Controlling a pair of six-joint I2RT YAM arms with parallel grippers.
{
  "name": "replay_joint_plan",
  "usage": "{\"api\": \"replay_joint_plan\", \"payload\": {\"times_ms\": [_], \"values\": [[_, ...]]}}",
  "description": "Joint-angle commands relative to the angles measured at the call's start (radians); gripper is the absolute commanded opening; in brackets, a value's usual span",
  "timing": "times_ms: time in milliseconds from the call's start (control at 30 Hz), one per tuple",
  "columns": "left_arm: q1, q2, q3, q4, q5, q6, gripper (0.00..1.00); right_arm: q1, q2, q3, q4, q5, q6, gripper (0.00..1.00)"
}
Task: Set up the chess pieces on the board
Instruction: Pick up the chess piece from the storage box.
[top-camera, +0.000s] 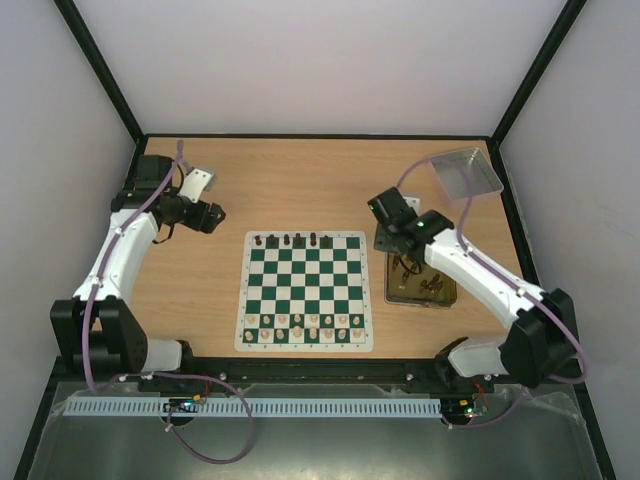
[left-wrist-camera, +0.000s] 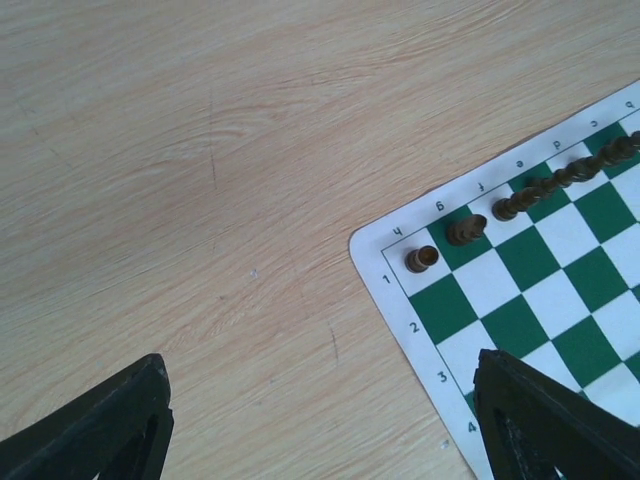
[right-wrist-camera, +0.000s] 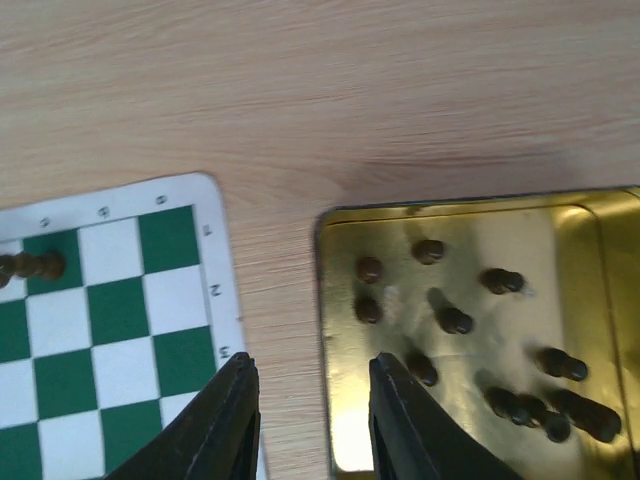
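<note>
The green and white board (top-camera: 305, 290) lies in the middle of the table. Several dark chess pieces (top-camera: 290, 240) stand along its far row; they also show in the left wrist view (left-wrist-camera: 466, 229). Several more dark pieces (right-wrist-camera: 455, 320) (top-camera: 420, 285) lie loose in the gold tin (right-wrist-camera: 335, 300), seen from above to the right of the board. My right gripper (right-wrist-camera: 312, 375) is open and empty over the strip of table between the board's right edge (right-wrist-camera: 215, 290) and the tin. My left gripper (left-wrist-camera: 320, 430) is open and empty, above bare table beside the board's far left corner (left-wrist-camera: 400, 290).
Cream pieces (top-camera: 300, 325) fill the board's near rows. A grey tray (top-camera: 465, 172) stands at the far right. Black frame posts edge the table. Bare wood lies left of the board and behind it.
</note>
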Motion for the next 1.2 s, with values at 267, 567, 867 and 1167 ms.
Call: {"api": "replay_joint_plan", "payload": {"times_ms": [267, 567, 867, 1167], "values": [[-0.031, -0.092, -0.024, -0.069, 0.028, -0.077, 0.85, -0.281, -0.242, -0.234, 0.071, -0.14, 0.1, 0.33], [-0.05, -0.072, -0.031, -0.051, 0.057, -0.077, 0.86, -0.427, -0.251, -0.396, 0.11, -0.306, 0.119, 0.32], [-0.065, -0.025, -0.024, -0.027, 0.096, -0.095, 0.87, -0.482, -0.196, -0.404, 0.101, -0.339, 0.101, 0.27], [-0.068, 0.019, -0.053, 0.026, 0.097, -0.122, 0.87, -0.51, -0.116, -0.336, 0.069, -0.302, 0.074, 0.26]]}}
